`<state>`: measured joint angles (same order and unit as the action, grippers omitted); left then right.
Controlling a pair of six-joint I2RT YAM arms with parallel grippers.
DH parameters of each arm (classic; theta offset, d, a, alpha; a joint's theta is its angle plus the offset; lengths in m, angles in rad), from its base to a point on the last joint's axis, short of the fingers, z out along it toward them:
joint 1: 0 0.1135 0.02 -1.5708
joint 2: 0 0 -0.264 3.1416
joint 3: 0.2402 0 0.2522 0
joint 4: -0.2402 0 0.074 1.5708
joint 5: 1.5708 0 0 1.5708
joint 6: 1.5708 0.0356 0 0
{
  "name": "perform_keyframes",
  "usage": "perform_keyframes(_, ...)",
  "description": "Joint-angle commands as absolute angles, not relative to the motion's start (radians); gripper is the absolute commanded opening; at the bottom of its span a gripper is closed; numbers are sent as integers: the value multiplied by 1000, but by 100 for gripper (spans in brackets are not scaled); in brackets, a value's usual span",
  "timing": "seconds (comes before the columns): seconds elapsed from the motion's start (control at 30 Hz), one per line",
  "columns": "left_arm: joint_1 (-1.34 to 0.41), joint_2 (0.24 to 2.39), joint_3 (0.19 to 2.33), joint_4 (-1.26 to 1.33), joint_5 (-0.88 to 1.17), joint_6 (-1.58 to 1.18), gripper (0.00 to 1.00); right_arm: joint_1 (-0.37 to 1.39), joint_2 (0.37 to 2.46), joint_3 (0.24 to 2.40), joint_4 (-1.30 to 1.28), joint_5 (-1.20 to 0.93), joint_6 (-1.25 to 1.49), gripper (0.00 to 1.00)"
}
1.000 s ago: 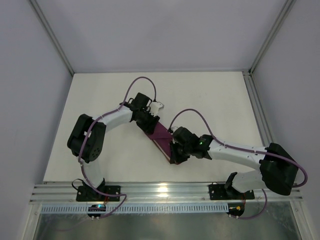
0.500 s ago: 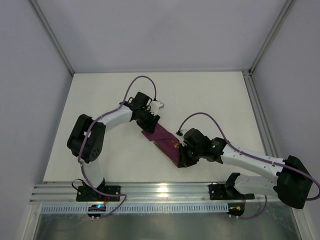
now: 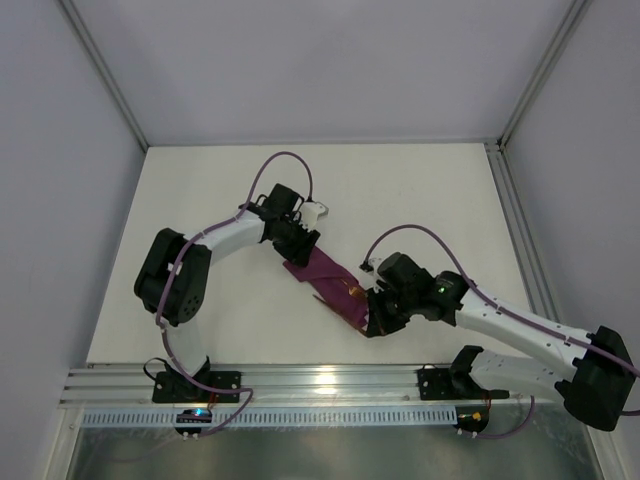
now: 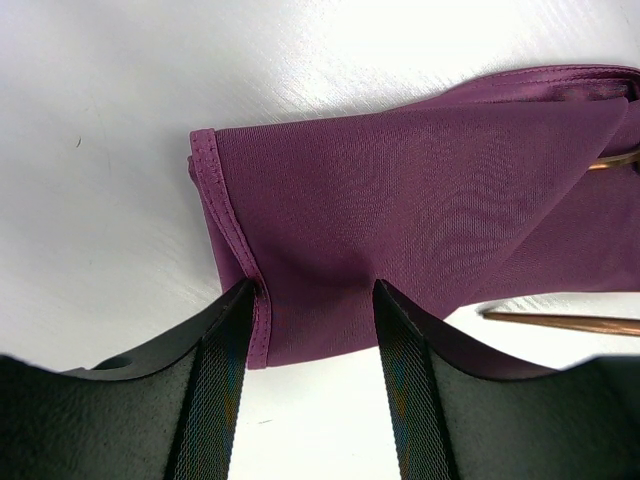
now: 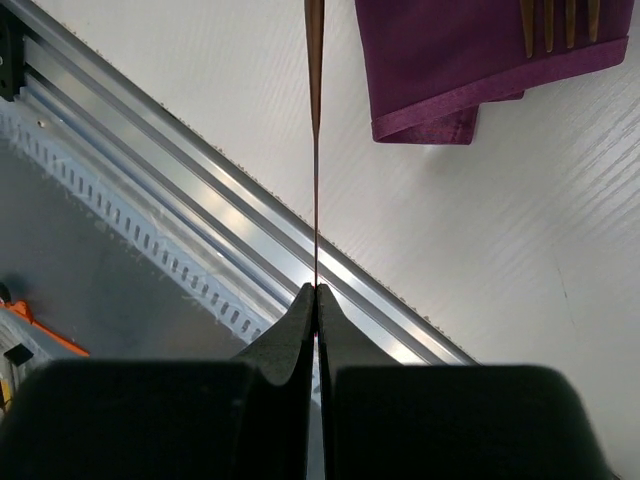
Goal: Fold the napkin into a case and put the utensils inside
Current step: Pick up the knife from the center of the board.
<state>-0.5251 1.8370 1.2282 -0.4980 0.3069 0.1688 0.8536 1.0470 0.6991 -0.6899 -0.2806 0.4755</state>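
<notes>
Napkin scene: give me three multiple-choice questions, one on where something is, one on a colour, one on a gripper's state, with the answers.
1. Where do the fork tines lie? A on the napkin; B under it; C held in mid-air.
2. What colour is the napkin? A white; B purple; C green.
3. What is the right gripper doing? A wide open; B shut on the napkin; C shut on the knife.
Answers: A, the right wrist view shows the tines on top of the napkin. B, it is plum-purple in every view. C, its jaws meet on the thin copper blade.
</notes>
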Motion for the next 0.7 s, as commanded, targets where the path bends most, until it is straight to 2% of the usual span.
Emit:
perform_keyframes(0.0,-528,1795,1262,-497,321,181,53,845,1008,755,-738,-324,457,3)
perform_keyframes(0.3,-528,1793,1261,-497,318,181,53,723,962,795,-752,-350,449,3)
perform_keyframes(0.67,-528,1795,1259,-495,322,183,52,558,825,698,-686,-440,495,3)
